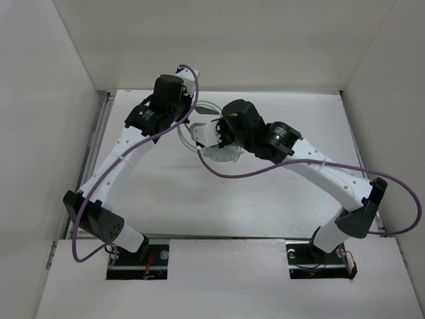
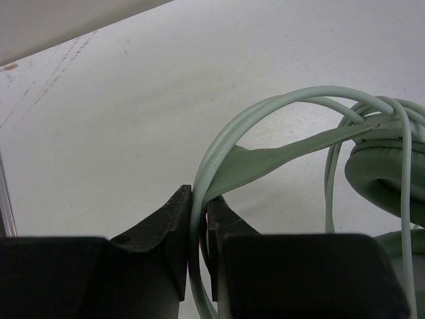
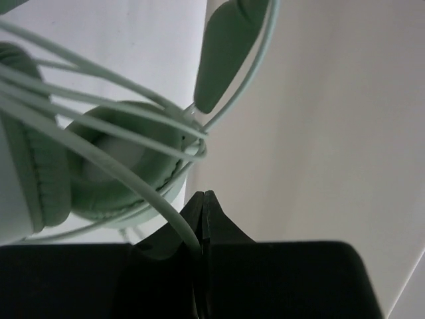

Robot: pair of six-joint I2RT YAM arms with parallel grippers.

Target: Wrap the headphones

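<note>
The pale mint-green headphones [image 1: 222, 155] hang in the air over the back middle of the white table, between the two wrists. My left gripper [image 2: 199, 199] is shut on the thin headband [image 2: 279, 156], which arcs up and right to a padded earcup [image 2: 385, 176]. Several loops of the thin cord [image 2: 330, 173] run over that earcup. My right gripper [image 3: 204, 197] is shut on nothing; one strand of the cord [image 3: 99, 156] leads past the jaws up across the round earcup [image 3: 126, 169]. A slider end of the headband [image 3: 226, 46] hangs above it. In the top view both grippers' fingertips are hidden under the wrists.
White walls [image 1: 40, 133] close in the table [image 1: 265, 199] on the left, back and right. A metal rail [image 1: 93, 143] runs along the left edge. Thick purple arm cables [image 1: 265, 174] sag over the table's middle and right side.
</note>
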